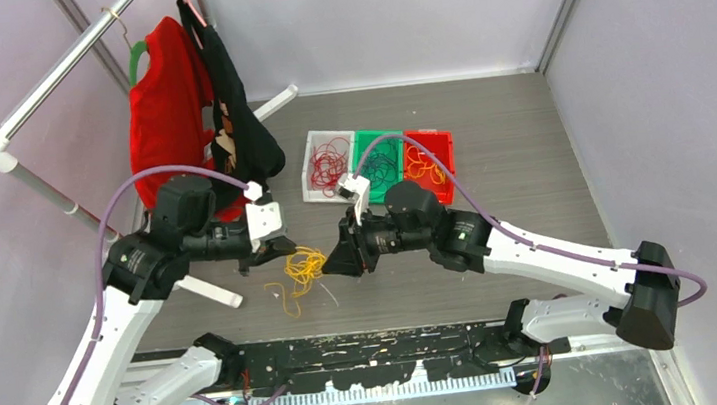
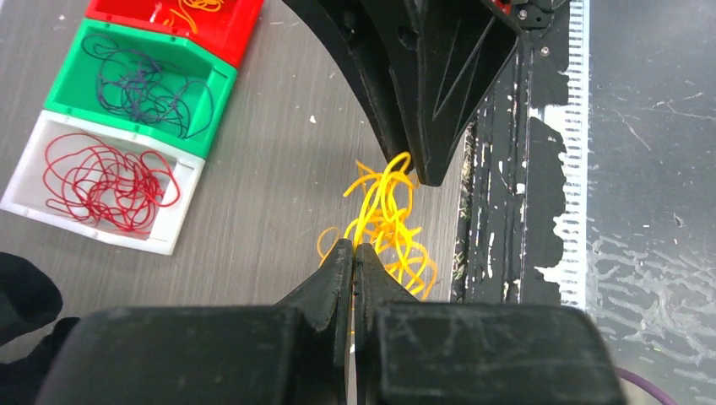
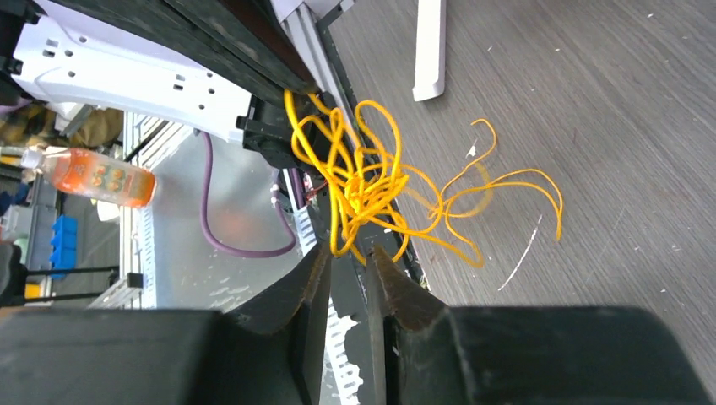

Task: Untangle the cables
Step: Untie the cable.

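Left gripper (image 2: 353, 249): fingers pressed tight together, pinching a strand of the yellow cables (image 2: 384, 215) right at the tips. Right gripper (image 3: 348, 253): fingers a little apart w/ a narrow gap btwn them. Yellow strands reach down to that gap, but can't tell if any is caught. The 2 grippers face each other tip to tip, close, w/ the yellow tangle strung btwn them over the table (image 1: 535, 194). A few loose loops hang above the wood toward the near edge.

Farther back, 3 bins sit side by side, touching:
- white bin (image 2: 181, 219) w/ red cables (image 2: 101, 181)
- green bin (image 2: 127, 135) w/ dark cables (image 2: 143, 84)
- red bin (image 2: 228, 25) w/ more yellow-orange cables (image 2: 190, 10)

Back left: clothes rail (image 1: 50, 79) w/ a red garment (image 1: 164, 112) & a black garment (image 1: 241, 124) hanging on it.
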Controlling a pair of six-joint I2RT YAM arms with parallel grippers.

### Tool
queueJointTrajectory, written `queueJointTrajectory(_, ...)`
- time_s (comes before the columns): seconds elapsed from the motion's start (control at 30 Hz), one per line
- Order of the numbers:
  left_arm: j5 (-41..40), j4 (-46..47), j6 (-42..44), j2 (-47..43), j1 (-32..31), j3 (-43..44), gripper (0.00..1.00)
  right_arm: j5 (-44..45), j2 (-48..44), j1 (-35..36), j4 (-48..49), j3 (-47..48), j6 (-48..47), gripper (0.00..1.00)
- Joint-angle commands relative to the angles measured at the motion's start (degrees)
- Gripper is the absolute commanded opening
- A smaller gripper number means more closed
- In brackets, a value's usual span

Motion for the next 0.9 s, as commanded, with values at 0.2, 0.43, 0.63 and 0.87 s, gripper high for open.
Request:
queueJointTrajectory(0.2,1.36,6.11,-6.53,-1.55,-0.24,4.32,0.00,4.93,-3.91,-0.63,4.88,-2.30,0.30,0.73)
queueJointTrajectory(0.43,4.24,6.04,-13.11,0.02,-0.19,9.28,0.00,6.80,-1.33,-0.57,10.38,-2.80,0.34,0.77)
queueJointTrajectory(0.63,4.39,6.52,-15.47,0.19,-0.24,10.62,0.00,11.52,-2.61,-0.55,24.50,-7.26,5.94,0.56)
queueJointTrajectory(0.87,0.24,5.53,-13.75,0.04,-0.19,12.89,0.00,16.84,-8.86,-0.56,20.18,-10.55,5.05,0.09)
